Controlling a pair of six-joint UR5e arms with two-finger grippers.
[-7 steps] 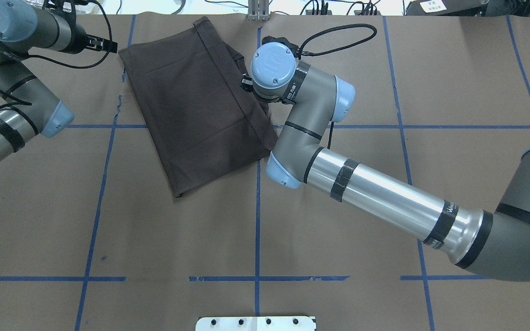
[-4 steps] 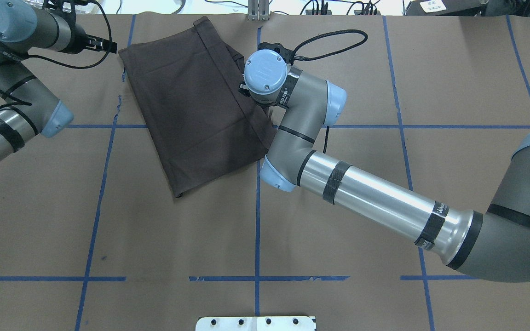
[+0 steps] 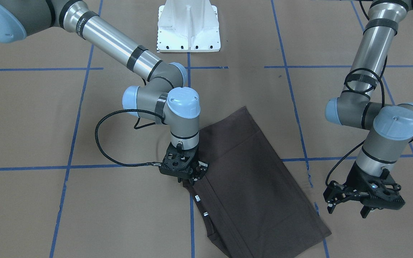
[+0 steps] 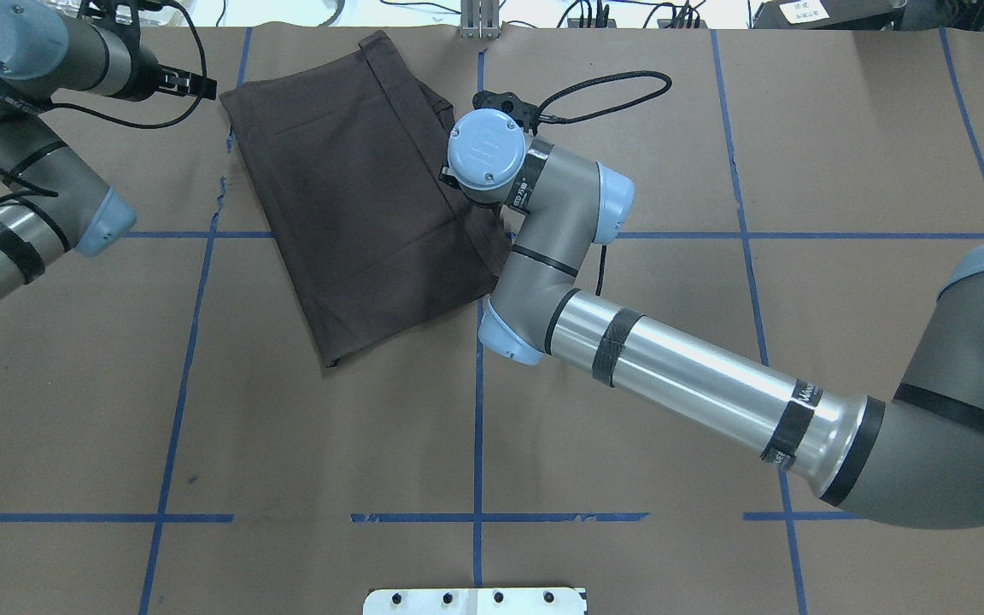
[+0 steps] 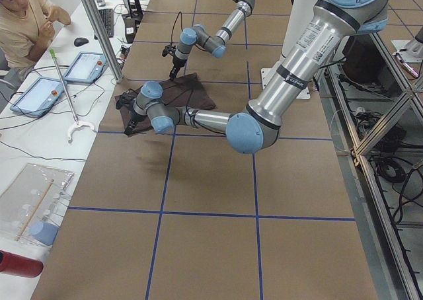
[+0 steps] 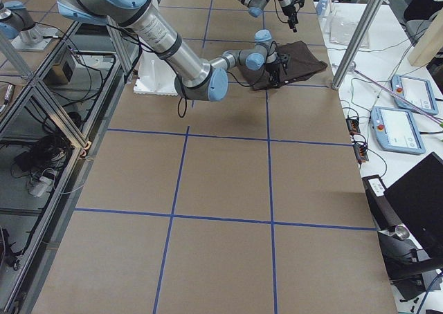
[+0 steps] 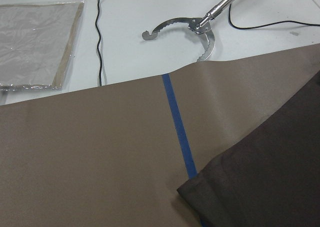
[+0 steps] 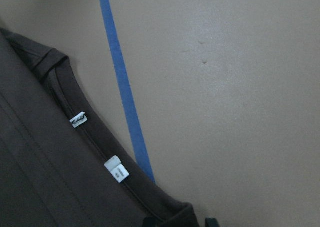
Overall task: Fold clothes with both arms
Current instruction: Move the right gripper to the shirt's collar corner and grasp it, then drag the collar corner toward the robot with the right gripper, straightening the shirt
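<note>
Front-facing view: the dark brown T-shirt, folded into a long rectangle, lies flat and askew on the brown paper-covered table. The right gripper points down at a slant onto the shirt's long edge near the collar, fingers drawn in close at the cloth. Whether they actually pinch it cannot be told. The left gripper hangs over bare table just beside the shirt's other long edge, its fingers spread apart and holding nothing. The white pedestal stands at the top.

Overhead view: the shirt sits in the far half of the table, across more than 1 blue tape line. The right arm reaches in diagonally and its wrist hides its gripper. The left gripper's black tip is near the shirt's far corner.

Left side view: the shirt lies between the 2 wrists, and a person sits at the white bench.

Right side view: the shirt is at the table's far end, beside the near arm's wrist.

Left wrist view: 1 shirt corner overlaps the tape, and a metal reacher tool lies on the bench beyond.

Right wrist view: the ribbed collar carries 2 white labels. A fold of cloth sits between 2 dark fingertips at the bottom edge.
</note>
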